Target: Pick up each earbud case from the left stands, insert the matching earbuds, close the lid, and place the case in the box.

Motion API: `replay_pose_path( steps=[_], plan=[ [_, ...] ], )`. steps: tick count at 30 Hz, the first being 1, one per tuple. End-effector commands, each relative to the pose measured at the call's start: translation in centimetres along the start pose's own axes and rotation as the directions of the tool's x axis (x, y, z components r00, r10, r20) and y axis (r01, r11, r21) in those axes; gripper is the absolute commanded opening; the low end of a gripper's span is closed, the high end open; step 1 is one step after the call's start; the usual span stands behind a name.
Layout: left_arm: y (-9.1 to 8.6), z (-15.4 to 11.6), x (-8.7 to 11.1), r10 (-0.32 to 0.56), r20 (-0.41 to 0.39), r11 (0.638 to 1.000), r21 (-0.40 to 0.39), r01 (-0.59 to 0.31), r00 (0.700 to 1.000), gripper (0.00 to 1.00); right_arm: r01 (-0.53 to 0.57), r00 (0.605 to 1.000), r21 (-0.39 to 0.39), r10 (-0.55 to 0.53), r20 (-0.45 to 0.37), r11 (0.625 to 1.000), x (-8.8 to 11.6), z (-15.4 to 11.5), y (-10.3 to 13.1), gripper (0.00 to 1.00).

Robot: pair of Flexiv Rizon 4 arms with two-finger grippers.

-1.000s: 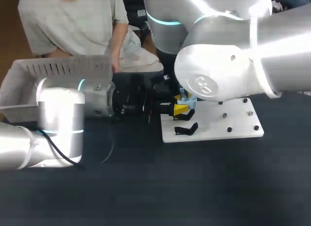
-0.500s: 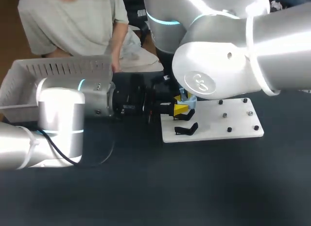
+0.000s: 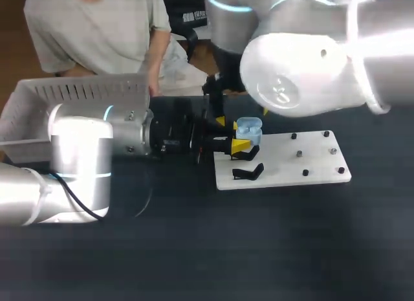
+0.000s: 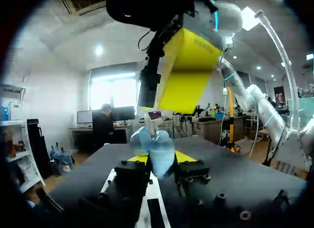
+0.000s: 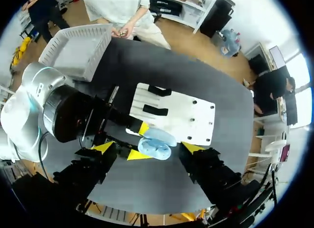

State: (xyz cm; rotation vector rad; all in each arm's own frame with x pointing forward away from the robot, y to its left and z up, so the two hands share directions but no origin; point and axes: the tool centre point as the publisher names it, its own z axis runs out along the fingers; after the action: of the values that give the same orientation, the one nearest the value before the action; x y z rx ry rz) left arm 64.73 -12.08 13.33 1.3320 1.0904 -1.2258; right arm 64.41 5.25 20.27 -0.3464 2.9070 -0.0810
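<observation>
At 9 o'clock in the head view: box point(image 3: 84, 90), white, slatted wall, on the far left of the table point(image 3: 259, 249). Left arm point(image 3: 81, 162) lies just on its 6 o'clock side, pointing toward 3 o'clock. Left gripper point(image 3: 239, 144) is at the centre, at the 9 o'clock end of the board point(image 3: 291, 168). Its two yellow tips are clamped on the case point(image 3: 249, 127), one on each side. In the left wrist view the case point(image 4: 156, 148) sits right between the tips of the left gripper point(image 4: 160, 158).

Case: long axis roughly 9-to-3 in the head view, in line with the left fingers. It sticks out past the tips toward 3 o'clock. Lid open, two rounded halves side by side. In the right wrist view both halves point(image 5: 158, 138) face that camera. Can't tell if earbuds are inside. Looks pale blue, glossy, pebble-shaped.

Around it: a black stand point(image 3: 249, 173) on the board, just at 6 o'clock of the case, not touching it. Small black pegs point(image 3: 298, 154) are dotted over the board's 3 o'clock half, well apart from the case.

Right arm point(image 3: 304, 61) comes in from 2 o'clock, bulky, and hides the table's far side. Right gripper point(image 5: 148, 148) hangs over the case with its fingers spread wide, one either side, neither touching it. One big yellow fingertip point(image 4: 189, 73) of it shows above the case in the left wrist view.
</observation>
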Motion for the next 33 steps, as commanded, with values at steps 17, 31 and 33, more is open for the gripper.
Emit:
replay_pose_path(
  steps=[17, 31, 33],
  plan=[
    [0.0, 0.0, 0.0, 0.0, 0.0, 1.0, 0.0, 0.0, 1.0, 0.0, -0.254, 0.965, -0.082, 0.247, -0.094, 0.964, -3.9, 3.6, -7.1, 1.0],
    [0.0, 0.0, 0.0, 0.0, 0.0, 1.0, 0.0, 0.0, 1.0, 0.0, -0.246, 0.958, -0.067, 0.232, -0.17, 0.967, -1.0, 5.0, -6.6, 1.0],
    [0.0, 0.0, 0.0, 0.0, 0.0, 1.0, 0.0, 0.0, 1.0, 0.0, -0.241, 0.957, -0.071, 0.225, -0.184, 0.968, -0.4, 4.9, -6.5, 1.0]
  ],
)
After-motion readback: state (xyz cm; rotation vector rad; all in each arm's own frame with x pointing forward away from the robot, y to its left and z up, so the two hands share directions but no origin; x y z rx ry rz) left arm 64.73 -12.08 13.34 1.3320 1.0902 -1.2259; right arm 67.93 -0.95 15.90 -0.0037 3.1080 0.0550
